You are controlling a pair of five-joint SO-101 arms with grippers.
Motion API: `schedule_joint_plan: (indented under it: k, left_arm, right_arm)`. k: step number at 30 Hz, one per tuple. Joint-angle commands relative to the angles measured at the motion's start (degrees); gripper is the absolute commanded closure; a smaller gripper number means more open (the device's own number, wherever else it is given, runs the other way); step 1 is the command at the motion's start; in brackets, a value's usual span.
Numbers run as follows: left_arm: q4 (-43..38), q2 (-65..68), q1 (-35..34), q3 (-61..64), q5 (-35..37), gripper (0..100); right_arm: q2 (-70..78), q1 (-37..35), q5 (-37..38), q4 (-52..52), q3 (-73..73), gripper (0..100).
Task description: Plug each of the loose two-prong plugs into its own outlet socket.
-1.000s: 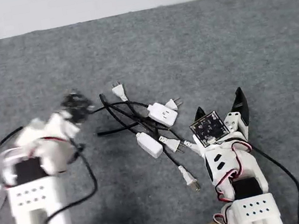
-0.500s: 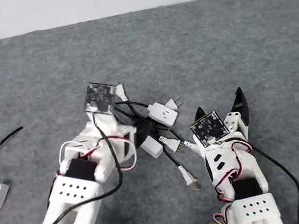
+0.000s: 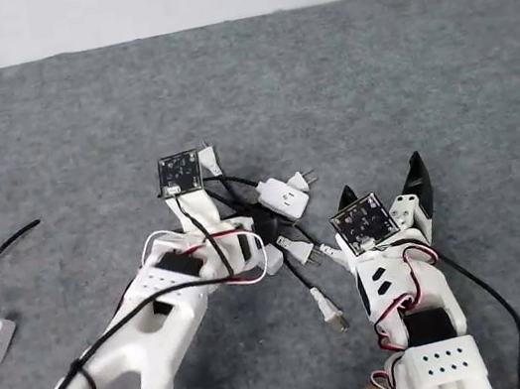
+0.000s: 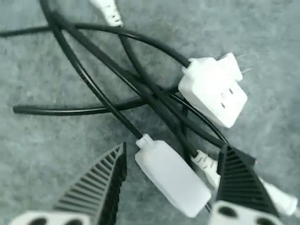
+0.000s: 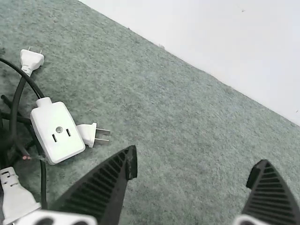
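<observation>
Outlet socket (image 4: 171, 176) lies between wide-spread left fingers (image 4: 98, 187); right fingers (image 5: 103, 187) gape, empty.

The surface (image 3: 419, 66) is speckled grey. The square outlet socket (image 4: 213, 91) and the oblong outlet socket (image 4: 171, 176) are white, like the 2-prong plugs (image 5: 90, 133); the cords (image 4: 70, 111) are black. The left hand (image 4: 176, 149) and right hand (image 5: 197, 157) show black ribbed fingers (image 4: 101, 183); the arms (image 3: 152, 324) are white with red wires (image 3: 399, 314).
</observation>
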Motion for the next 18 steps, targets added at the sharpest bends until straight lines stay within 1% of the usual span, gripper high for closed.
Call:
schedule_joint_plan:
  k: [1,5,9,15,18]
  left_arm:
    - [2.90,1.32,0.00,-5.23,4.75,71]
    - [3.08,3.60,-2.20,-8.13,9.58,71]
    - [3.87,8.70,-2.11,-8.84,10.20,71]
    - [14.86,12.13,-2.02,-16.22,10.20,71]
    - [17.23,14.77,-0.88,-18.77,10.20,71]
  right_arm:
    - [0.22,-1.01,-0.18,0.13,0.79,62.7]
    - [0.22,-1.01,-0.18,0.13,0.79,62.7]
    - [0.22,-1.01,-0.18,0.22,0.79,62.7]
    - [0.22,-1.01,-0.18,0.22,0.79,62.7]
    - [0.22,-1.01,-0.18,0.13,0.79,62.7]
